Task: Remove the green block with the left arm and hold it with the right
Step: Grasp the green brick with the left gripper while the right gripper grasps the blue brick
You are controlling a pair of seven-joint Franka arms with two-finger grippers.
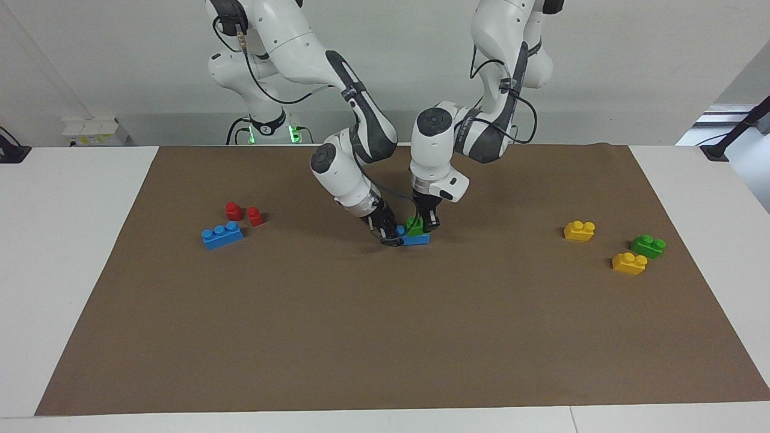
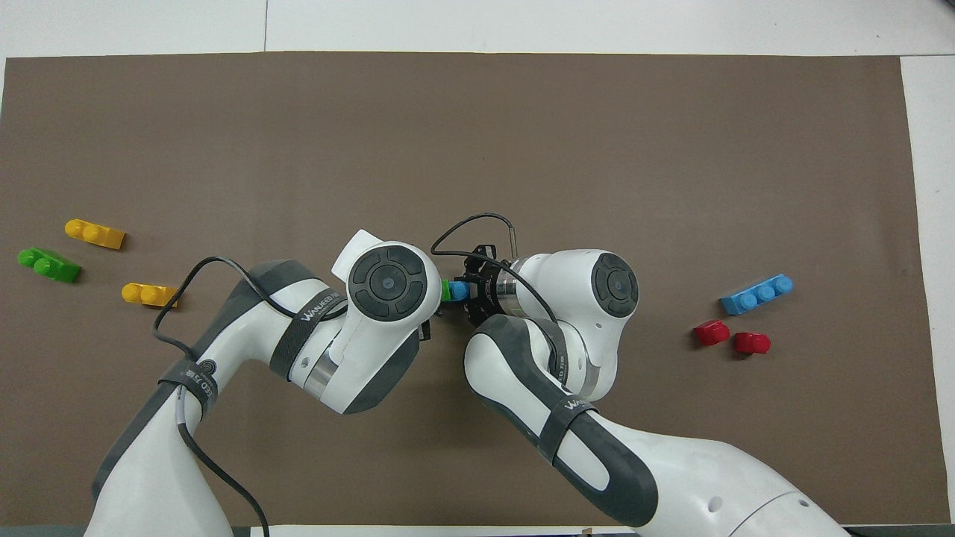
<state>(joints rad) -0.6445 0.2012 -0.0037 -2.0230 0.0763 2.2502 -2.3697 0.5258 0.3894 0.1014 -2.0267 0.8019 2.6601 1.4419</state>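
Observation:
In the middle of the mat, the green block (image 1: 413,225) (image 2: 445,290) sits stacked on a blue brick (image 1: 417,240) (image 2: 459,289). My left gripper (image 1: 423,228) comes straight down onto it and is shut on the green block. My right gripper (image 1: 390,236) (image 2: 475,291) slants in low from the right arm's end and is shut on the blue brick's end. A thin wire loops by its fingers. In the overhead view the left wrist hides the left gripper's fingers and most of the green block.
A blue three-stud brick (image 1: 222,234) and two red pieces (image 1: 234,210) (image 1: 255,216) lie toward the right arm's end. Two yellow bricks (image 1: 579,230) (image 1: 629,263) and a darker green brick (image 1: 648,245) lie toward the left arm's end. All rest on a brown mat (image 1: 385,337).

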